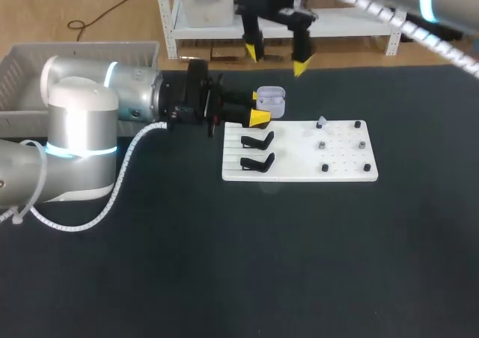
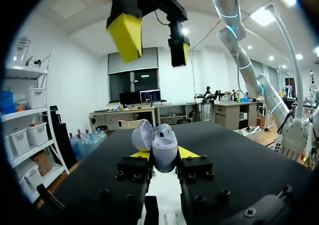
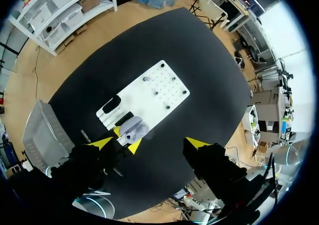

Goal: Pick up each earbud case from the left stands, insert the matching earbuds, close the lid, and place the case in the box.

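Observation:
A lavender earbud case (image 1: 272,101) with its lid swung open is held above the far left corner of the white board (image 1: 299,175). My left gripper (image 1: 261,108) is shut on it from both sides. In the left wrist view the case (image 2: 160,144) stands between the yellow tips with the lid tilted back. My right gripper (image 1: 277,58) hangs high above and just beyond the case, open wide and empty. From its wrist view, that right gripper (image 3: 148,143) looks straight down on the case (image 3: 133,129). A pale earbud (image 1: 322,121) rests on a peg of the board.
Two black stands (image 1: 257,140) (image 1: 257,161) sit on the board's left part, and several dark pegs (image 1: 361,145) dot its right part. A grey bin (image 1: 75,48) stands at the far left of the table, behind my left arm.

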`<act>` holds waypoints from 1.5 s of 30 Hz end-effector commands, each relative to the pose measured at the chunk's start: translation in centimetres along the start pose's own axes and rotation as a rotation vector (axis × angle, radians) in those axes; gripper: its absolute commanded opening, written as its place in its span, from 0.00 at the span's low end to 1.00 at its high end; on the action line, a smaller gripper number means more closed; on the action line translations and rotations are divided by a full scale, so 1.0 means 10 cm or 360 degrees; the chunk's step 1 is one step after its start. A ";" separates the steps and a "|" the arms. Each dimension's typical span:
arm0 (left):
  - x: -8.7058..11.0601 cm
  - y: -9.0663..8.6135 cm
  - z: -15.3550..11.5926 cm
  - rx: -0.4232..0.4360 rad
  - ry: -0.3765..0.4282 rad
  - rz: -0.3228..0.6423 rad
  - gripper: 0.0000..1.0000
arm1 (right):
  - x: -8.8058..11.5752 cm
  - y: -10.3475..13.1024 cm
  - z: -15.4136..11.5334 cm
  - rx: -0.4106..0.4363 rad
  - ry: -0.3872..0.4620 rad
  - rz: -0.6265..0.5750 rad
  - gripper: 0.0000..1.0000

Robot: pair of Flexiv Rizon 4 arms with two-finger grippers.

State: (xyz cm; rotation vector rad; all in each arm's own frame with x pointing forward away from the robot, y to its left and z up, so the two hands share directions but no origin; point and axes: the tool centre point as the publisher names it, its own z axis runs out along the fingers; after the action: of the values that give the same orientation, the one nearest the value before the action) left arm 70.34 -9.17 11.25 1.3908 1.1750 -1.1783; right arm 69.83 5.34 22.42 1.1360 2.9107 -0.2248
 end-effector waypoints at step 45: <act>0.00 -0.02 0.00 -0.0008 -0.0001 0.0004 0.00 | -0.89 -0.76 0.32 -0.0436 0.0150 0.0182 1.00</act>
State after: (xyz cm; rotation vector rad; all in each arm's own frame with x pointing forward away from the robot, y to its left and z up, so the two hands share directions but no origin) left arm 70.32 -9.17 11.25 1.3908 1.1751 -1.1783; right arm 71.65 -6.40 20.87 1.2923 2.8430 0.1944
